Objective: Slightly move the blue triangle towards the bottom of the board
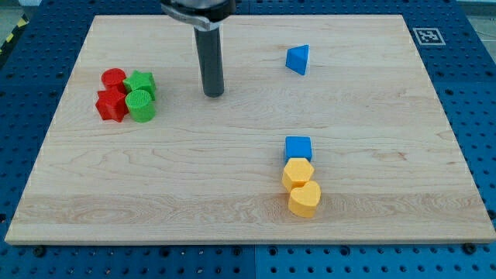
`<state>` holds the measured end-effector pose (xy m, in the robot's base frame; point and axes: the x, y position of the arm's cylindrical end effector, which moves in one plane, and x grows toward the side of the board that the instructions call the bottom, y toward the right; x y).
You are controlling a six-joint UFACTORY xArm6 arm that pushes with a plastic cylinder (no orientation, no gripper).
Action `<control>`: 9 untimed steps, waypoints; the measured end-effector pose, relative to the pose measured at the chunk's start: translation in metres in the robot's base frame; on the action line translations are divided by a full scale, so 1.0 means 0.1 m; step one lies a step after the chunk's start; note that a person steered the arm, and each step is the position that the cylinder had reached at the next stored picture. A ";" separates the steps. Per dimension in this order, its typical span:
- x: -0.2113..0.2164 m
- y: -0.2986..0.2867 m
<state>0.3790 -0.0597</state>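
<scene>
The blue triangle [297, 60] lies on the wooden board [248, 201] near the view's top, right of centre. My tip [214, 94] rests on the board well to the left of the triangle and slightly lower in the view, apart from every block. The dark rod rises from it to the view's top edge.
A blue cube [298, 148] sits lower right of centre, with a yellow hexagon [297, 173] and a yellow heart-like block [304, 199] touching in a line below it. At the left, a red cylinder [114, 77], a red star-like block [111, 105], a green star-like block [141, 83] and a green cylinder [140, 105] cluster together.
</scene>
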 end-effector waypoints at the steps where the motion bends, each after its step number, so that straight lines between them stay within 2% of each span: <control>1: -0.31 0.00; 2: -0.75 -0.01; 4: -1.29 0.57; 6: -1.40 0.63; 7: -1.34 1.01; 8: -1.11 1.34; 9: -0.85 1.36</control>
<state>0.2942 0.0767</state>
